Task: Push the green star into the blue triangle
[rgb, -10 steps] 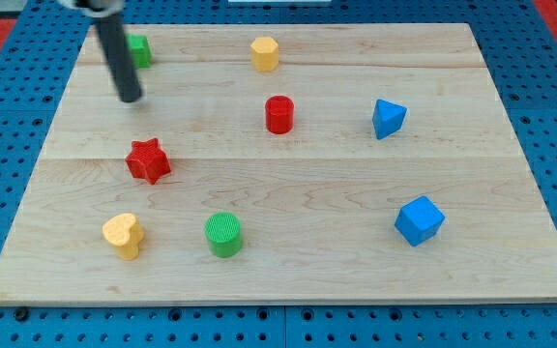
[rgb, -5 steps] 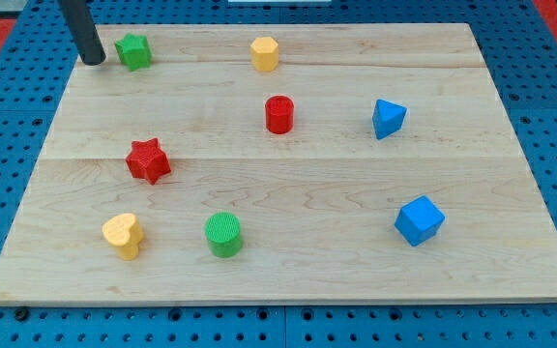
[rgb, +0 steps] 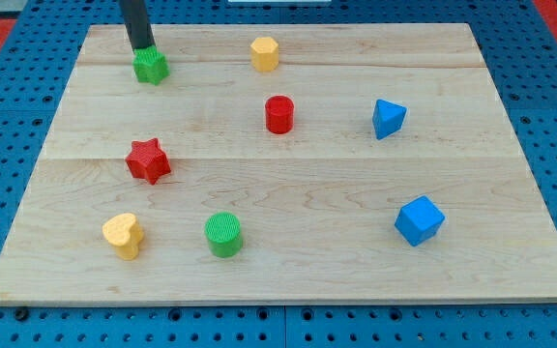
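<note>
The green star (rgb: 150, 68) lies near the top left of the wooden board (rgb: 356, 271). My tip (rgb: 143, 48) stands right behind the star, touching its top edge, with the dark rod rising up out of the view. The blue triangle (rgb: 388, 118) lies far to the view's right of the star and a little lower. The red cylinder (rgb: 278, 114) and the yellow hexagon (rgb: 265, 53) lie between them.
A red star (rgb: 148, 160) lies at middle left. A yellow heart (rgb: 123, 235) and a green cylinder (rgb: 223, 234) lie at bottom left. A blue cube (rgb: 419, 220) lies at lower right. Blue pegboard surrounds the board.
My tip moved from the star's left to just above it. The green star has shifted a little to the right and downward.
</note>
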Controlling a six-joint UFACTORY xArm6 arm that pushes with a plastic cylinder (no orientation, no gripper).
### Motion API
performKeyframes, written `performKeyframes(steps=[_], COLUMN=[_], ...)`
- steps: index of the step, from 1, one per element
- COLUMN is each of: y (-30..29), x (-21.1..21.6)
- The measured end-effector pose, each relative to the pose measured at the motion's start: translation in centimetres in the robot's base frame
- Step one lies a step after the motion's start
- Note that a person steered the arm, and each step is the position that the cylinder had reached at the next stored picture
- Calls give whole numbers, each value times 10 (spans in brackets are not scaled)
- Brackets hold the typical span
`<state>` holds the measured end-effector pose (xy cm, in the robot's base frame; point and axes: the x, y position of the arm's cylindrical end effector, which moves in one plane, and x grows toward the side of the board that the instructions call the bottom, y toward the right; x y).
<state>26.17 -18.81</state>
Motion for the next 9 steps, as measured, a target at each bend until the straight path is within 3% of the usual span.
performKeyframes(steps=[1,3,4,5,6,9], y=[-37,71,68,-33,-23,79], x=[14,20,24,12,53,64])
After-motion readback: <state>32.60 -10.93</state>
